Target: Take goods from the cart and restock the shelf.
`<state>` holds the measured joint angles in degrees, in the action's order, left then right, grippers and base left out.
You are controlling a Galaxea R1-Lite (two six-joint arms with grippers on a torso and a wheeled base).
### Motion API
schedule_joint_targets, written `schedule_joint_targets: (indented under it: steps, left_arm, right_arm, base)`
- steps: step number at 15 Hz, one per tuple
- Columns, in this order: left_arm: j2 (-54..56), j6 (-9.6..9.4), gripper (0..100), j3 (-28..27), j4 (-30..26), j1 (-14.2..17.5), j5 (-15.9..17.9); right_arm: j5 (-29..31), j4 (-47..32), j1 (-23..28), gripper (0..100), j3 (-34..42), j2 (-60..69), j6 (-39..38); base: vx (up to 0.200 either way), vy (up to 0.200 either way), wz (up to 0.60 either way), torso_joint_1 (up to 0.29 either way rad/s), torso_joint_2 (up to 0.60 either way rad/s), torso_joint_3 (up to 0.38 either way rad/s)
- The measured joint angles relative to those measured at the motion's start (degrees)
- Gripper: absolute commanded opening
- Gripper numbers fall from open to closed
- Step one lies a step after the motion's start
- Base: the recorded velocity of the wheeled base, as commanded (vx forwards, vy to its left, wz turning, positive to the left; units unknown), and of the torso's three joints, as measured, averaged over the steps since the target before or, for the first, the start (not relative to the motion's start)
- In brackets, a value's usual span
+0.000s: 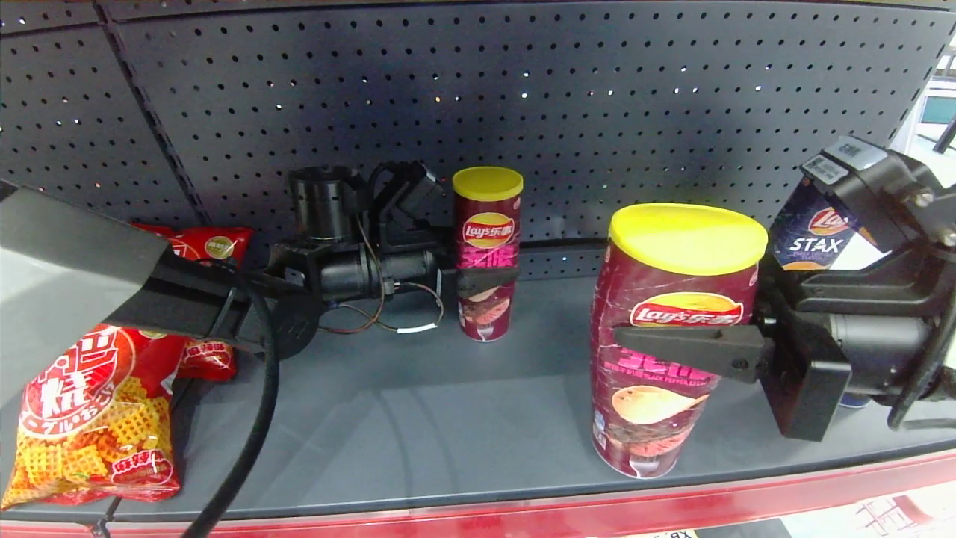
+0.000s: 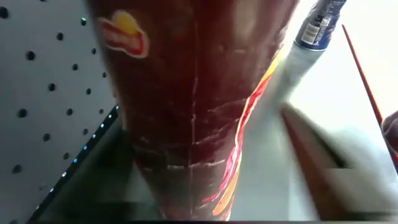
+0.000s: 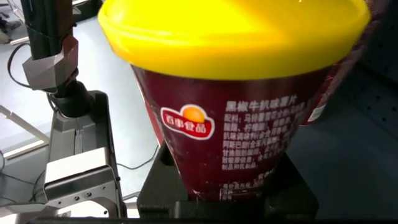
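Left end effector (image 1: 484,280) closing on rear chips can (image 1: 489,224), upright, close to pegboard (image 1: 597,112). Right end effector (image 1: 676,347) grasping front chips can (image 1: 657,403), upright, well out from pegboard, by shelf (image 1: 448,418) front edge. Blue Stax can (image 1: 818,232) well out from pegboard. Red snack bag (image 1: 97,418) well out from pegboard.

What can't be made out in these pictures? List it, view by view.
- Head view: the blue can is mostly hidden behind the right gripper; the left arm covers part of the rear snack bag.
- Left wrist view: the far can, in the left gripper, is blurred, and both its ends are cut off by the edges.
- Right wrist view: the near can's base is hidden by the right gripper's body.
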<state>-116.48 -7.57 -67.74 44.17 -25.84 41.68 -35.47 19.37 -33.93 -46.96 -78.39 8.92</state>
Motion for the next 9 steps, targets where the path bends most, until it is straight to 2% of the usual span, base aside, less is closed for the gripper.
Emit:
schedule_joint_targets:
  steps: [6, 9]
  left_arm:
    - [0.7, 0.46, 0, 0.4, 0.6, -0.9, -0.1]
    - [4.9, 1.39, 0, 4.4, 0.6, -2.9, -0.3]
  right_arm:
    - [0.0, 0.0, -0.1, 0, 0.2, -0.2, 0.1]
    - [0.1, 0.0, 0.4, 0, 0.1, -0.2, 0.1]
  base:
    - [0.0, 0.0, 0.0, 0.0, 0.0, 0.0]
    - [0.0, 0.0, 0.0, 0.0, 0.0, 0.0]
